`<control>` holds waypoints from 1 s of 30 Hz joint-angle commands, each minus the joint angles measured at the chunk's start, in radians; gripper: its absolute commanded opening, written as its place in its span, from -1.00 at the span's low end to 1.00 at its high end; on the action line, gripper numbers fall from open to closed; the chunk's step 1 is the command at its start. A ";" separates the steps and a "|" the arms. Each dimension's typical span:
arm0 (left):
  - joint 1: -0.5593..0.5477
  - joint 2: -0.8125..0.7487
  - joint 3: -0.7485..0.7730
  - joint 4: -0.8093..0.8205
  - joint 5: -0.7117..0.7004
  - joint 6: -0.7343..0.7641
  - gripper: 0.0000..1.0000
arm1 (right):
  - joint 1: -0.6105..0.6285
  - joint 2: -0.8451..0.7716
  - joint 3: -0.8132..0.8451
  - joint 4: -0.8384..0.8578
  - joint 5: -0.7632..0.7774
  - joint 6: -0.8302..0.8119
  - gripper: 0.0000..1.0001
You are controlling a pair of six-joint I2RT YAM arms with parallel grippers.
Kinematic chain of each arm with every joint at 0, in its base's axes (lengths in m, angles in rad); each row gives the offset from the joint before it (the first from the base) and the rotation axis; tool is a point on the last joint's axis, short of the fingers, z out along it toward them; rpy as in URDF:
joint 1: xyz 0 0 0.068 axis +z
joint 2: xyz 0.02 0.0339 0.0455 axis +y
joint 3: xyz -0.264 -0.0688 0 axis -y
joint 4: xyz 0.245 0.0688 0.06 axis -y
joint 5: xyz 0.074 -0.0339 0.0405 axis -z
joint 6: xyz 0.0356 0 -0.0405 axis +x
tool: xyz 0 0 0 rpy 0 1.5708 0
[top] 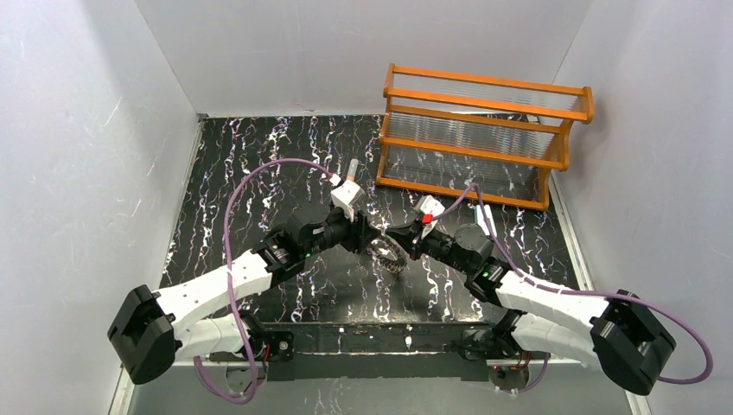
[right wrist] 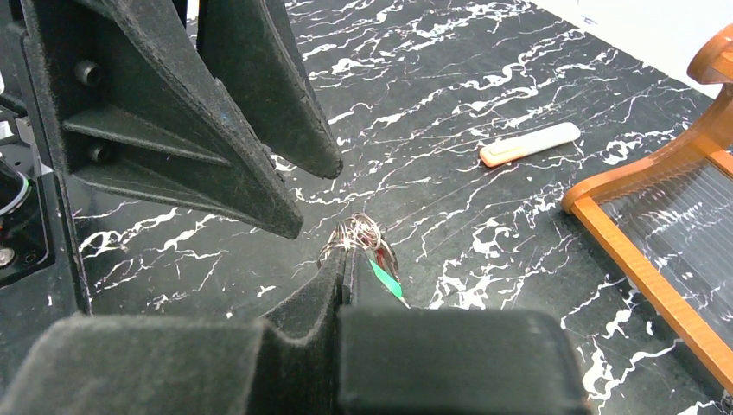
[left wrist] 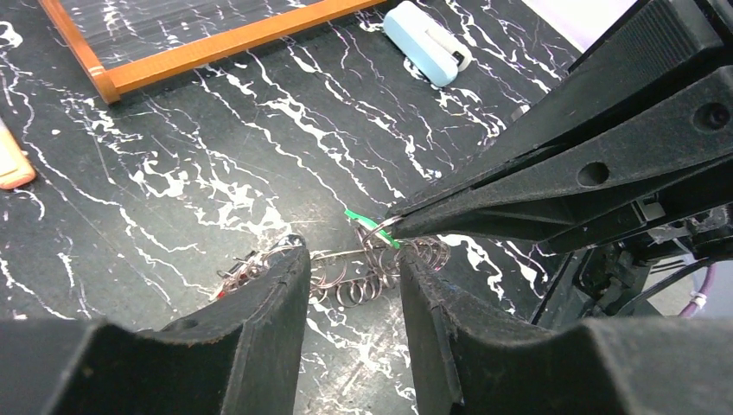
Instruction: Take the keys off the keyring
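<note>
Right now my right pincer (left wrist: 396, 227) is clamped shut on a wire loop of the keyring (left wrist: 354, 278), which sits over the black marbled table (left wrist: 173, 173) between my two arms — whether it rests on the surface I cannot tell. A green key (left wrist: 367, 222) sticks out just beside those closed tips. My left pincer (left wrist: 353, 259) stands open, one finger on each side of the ring's coils — contact there is unclear. The orange rack (top: 484, 130) stands well behind.

White walls (top: 86, 130); black white-veined tabletop (top: 225, 147); orange rack (top: 471, 151) back right.
</note>
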 commanded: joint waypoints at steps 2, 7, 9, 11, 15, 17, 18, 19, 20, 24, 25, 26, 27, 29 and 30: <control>0.002 0.016 -0.025 0.071 0.046 -0.027 -0.18 | -0.006 -0.034 0.041 0.007 -0.006 -0.017 -0.97; 0.006 0.005 -0.015 0.026 0.007 0.003 -0.20 | -0.010 -0.044 0.029 0.001 -0.014 -0.023 -0.97; 0.015 0.006 0.002 -0.001 0.017 0.032 -0.17 | -0.016 -0.049 0.025 -0.007 -0.018 -0.023 -0.97; 0.023 0.008 0.012 -0.011 0.045 0.058 -0.13 | -0.026 -0.055 0.025 -0.017 -0.024 -0.049 -0.97; 0.025 0.020 -0.004 0.025 0.111 0.080 -0.10 | -0.040 -0.064 0.030 -0.036 -0.036 -0.047 -0.97; 0.025 0.032 -0.012 0.038 0.130 0.071 -0.13 | -0.042 -0.069 0.035 -0.047 -0.040 -0.049 -0.97; 0.026 0.034 -0.016 0.048 0.134 0.062 -0.14 | -0.043 -0.071 0.036 -0.053 -0.042 -0.050 -0.97; 0.026 0.036 -0.020 0.060 0.138 0.053 -0.15 | -0.046 -0.072 0.038 -0.058 -0.043 -0.052 -0.97; 0.025 0.038 -0.026 0.081 0.145 0.043 -0.16 | -0.047 -0.073 0.038 -0.063 -0.045 -0.053 -0.97; 0.026 0.060 -0.038 0.148 0.166 -0.002 -0.16 | -0.049 -0.072 0.039 -0.067 -0.045 -0.050 -0.97; 0.026 0.068 -0.038 0.159 0.168 -0.012 -0.17 | -0.050 -0.073 0.041 -0.068 -0.047 -0.049 -0.97; 0.026 0.076 -0.036 0.169 0.168 -0.020 -0.18 | -0.050 -0.072 0.044 -0.070 -0.047 -0.047 -0.97; 0.025 0.082 -0.034 0.178 0.168 -0.024 -0.20 | -0.049 -0.072 0.045 -0.070 -0.048 -0.046 -0.97; 0.025 0.092 -0.034 0.192 0.158 -0.031 -0.24 | -0.049 -0.071 0.047 -0.068 -0.051 -0.043 -0.97; 0.026 0.098 -0.034 0.197 0.155 -0.033 -0.26 | -0.049 -0.071 0.047 -0.067 -0.051 -0.041 -0.97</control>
